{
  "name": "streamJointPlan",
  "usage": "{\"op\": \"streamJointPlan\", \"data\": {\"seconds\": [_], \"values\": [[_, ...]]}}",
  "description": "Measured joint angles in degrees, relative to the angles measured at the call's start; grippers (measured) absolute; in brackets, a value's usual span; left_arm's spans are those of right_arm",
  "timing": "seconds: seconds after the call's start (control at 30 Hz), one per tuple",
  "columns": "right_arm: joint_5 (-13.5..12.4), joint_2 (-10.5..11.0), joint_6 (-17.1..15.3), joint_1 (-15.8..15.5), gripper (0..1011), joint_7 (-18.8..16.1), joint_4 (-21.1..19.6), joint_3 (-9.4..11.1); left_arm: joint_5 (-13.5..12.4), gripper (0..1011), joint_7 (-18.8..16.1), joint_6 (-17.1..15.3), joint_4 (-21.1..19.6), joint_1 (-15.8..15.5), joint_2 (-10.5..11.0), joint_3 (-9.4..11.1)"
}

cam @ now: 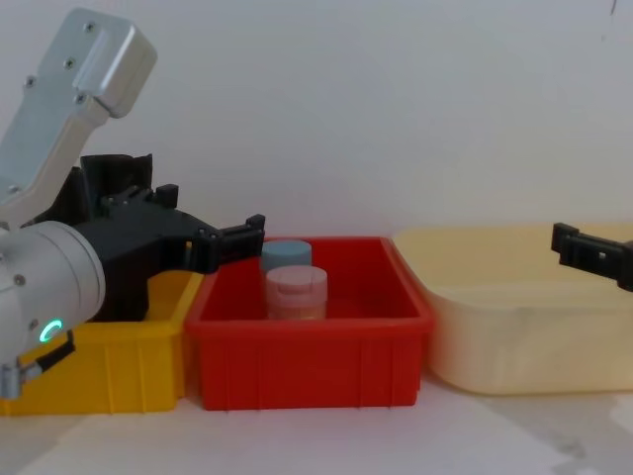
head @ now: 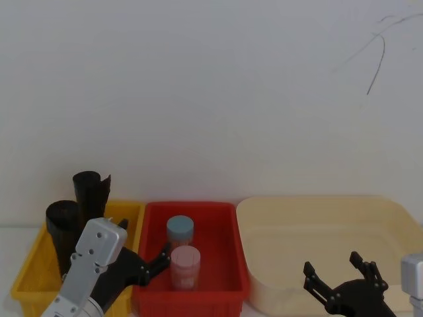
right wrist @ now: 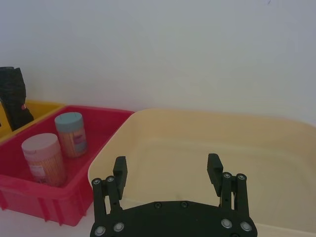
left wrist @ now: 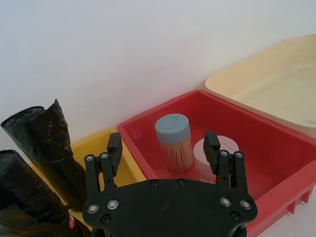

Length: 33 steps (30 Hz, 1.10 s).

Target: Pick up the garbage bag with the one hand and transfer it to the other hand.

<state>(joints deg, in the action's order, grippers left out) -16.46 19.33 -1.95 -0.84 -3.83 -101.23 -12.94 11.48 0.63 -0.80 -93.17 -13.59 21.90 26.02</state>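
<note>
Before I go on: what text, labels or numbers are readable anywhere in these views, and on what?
No text can be read in any view.
Blue-lidded jar: label print, too blurred to read.
Pink-lidded jar: label print, too blurred to read.
Garbage bag: small red spot, too small to tell whether it carries writing.

Blk glossy garbage bag [head: 61, 226], upright in yel. bin [head: 30, 267]
</note>
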Motion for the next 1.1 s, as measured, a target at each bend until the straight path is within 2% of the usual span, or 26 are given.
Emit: {"op": "streamJointPlan", "data": {"seconds": [1.1], "values": [[0.0,0.0,0.0,0.0,1000,0.0,0.0,0.0,0.0,1001,0.0,0.0,0.0,0.0,0.0,0.0]]}}
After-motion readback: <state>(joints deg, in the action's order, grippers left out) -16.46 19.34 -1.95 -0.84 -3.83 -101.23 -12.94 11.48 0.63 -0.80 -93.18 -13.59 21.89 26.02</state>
